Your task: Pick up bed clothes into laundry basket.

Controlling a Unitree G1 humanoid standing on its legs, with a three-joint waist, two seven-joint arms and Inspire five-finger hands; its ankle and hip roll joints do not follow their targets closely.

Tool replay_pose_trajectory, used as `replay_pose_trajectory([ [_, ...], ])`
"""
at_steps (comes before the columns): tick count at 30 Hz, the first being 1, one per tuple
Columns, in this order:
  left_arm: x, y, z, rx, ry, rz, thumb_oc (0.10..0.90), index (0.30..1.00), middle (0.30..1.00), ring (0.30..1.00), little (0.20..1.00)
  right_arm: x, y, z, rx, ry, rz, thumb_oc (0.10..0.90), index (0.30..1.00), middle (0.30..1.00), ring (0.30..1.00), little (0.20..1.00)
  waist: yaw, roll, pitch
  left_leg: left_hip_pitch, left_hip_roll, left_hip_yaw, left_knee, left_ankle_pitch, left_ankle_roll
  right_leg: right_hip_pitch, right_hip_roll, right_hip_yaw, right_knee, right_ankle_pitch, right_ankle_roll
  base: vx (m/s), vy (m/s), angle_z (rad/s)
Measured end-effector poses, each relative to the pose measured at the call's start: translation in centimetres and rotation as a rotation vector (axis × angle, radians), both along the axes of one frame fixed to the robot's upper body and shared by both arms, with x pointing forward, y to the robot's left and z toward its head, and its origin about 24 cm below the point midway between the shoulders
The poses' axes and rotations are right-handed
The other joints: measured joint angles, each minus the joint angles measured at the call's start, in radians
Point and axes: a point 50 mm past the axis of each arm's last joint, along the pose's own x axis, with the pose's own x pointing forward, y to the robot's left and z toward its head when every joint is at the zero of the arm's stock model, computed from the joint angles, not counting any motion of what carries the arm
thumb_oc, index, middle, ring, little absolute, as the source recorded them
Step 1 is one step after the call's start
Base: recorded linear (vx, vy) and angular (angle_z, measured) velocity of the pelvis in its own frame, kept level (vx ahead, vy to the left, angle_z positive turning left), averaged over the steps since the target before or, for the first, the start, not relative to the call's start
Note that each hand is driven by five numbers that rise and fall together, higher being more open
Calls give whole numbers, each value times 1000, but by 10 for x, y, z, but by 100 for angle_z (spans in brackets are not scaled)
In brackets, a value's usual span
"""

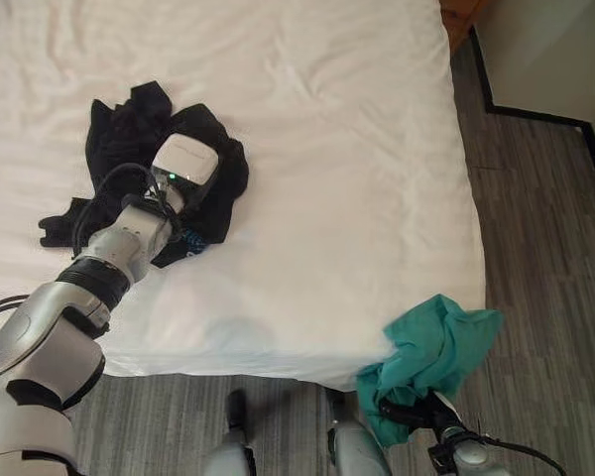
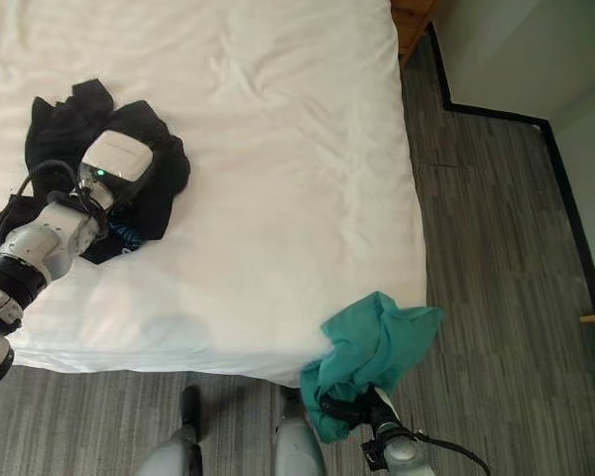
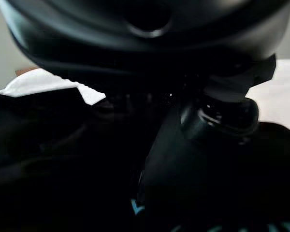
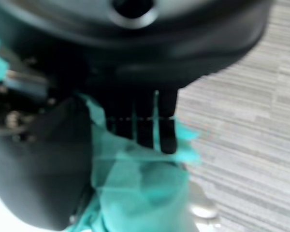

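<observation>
Left eye view: white bed; black garment heaped on its left part, left hand pressed down on it, finger state cannot be told. Teal garment at the bed's near corner, over the floor.

Right wrist view: right hand, fingers curled round the teal garment.
</observation>
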Motion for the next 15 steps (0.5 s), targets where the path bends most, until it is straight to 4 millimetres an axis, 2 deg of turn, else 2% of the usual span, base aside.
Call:
replay_pose_trajectory([
  [4, 2, 12, -4, 61, 44, 71, 800, 900, 900, 900, 900, 7, 4, 6, 13, -37, 21, 400, 300, 300, 300, 300, -1, -5, 1, -6, 16, 14, 20, -13, -4, -7, 19, 3, 6, 15, -18, -15, 9, -16],
  [5, 3, 15, 0, 78, 47, 88, 671, 707, 707, 707, 707, 7, 5, 8, 17, -49, 24, 400, 300, 300, 300, 300, -5, -10, 1, -6, 18, 23, 30, -24, -8, -9, 19, 4, 4, 15, -18, -18, 12, -12],
  [6, 3, 15, 0, 78, 47, 88, 400, 300, 300, 300, 300, 7, 5, 8, 17, -49, 24, 400, 300, 300, 300, 300, -5, -10, 1, -6, 18, 23, 30, -24, -8, -9, 19, 4, 4, 15, -18, -22, 8, -16],
  [8, 2, 23, 12, 72, 51, 115, 400, 300, 300, 300, 300, 7, 5, 8, 21, -48, 19, 400, 300, 300, 300, 300, -6, -15, 0, -16, 22, 32, 39, -24, -11, -14, 21, 5, -11, 14, -17, -27, -2, -12],
  [10, 3, 19, 19, 39, 35, 106, 400, 300, 300, 300, 300, 3, 3, 5, 23, -31, 2, 400, 300, 300, 300, 300, -4, -15, -1, -30, 28, 30, 50, -24, -14, -19, 25, 3, -21, 14, -17, -17, -27, -1],
  [11, 0, 18, 30, -77, 17, 86, 400, 300, 300, 300, 300, 0, 0, 2, 21, -3, -6, 400, 300, 300, 300, 300, -2, -15, -1, -35, 36, 26, 48, -11, -22, -21, 33, 2, -24, 20, -20, 0, 0, 0],
  [12, -8, 21, 41, -286, 4, 51, 400, 300, 300, 300, 300, -3, -5, -1, 11, 19, -27, 400, 300, 300, 300, 300, -1, -13, -1, -29, 43, 24, 42, -5, -28, -17, 38, -2, -25, 25, -24, 14, -57, 3],
  [13, -13, 20, 42, -419, 3, 13, 400, 300, 300, 300, 300, -9, -9, -3, 1, 38, -40, 400, 300, 300, 300, 300, 5, -10, 1, -18, 48, 23, 34, -4, -30, -8, 45, -3, -26, 26, -26, 49, -67, 12],
  [14, -19, 11, 37, -599, 41, -47, 400, 300, 300, 300, 300, -12, -12, -3, -2, 46, -57, 400, 300, 300, 300, 300, 31, 4, 4, 13, 58, 10, 9, 8, -37, 29, 41, -29, -42, 26, -27, 74, -84, 27],
  [15, -24, 2, 39, -663, 43, -106, 400, 300, 300, 300, 300, -15, -14, -4, -2, 53, -71, 400, 300, 300, 300, 300, 32, 13, 9, 21, 56, -4, 3, 11, -38, 49, 44, -42, -54, 26, -27, 53, -70, 47],
])
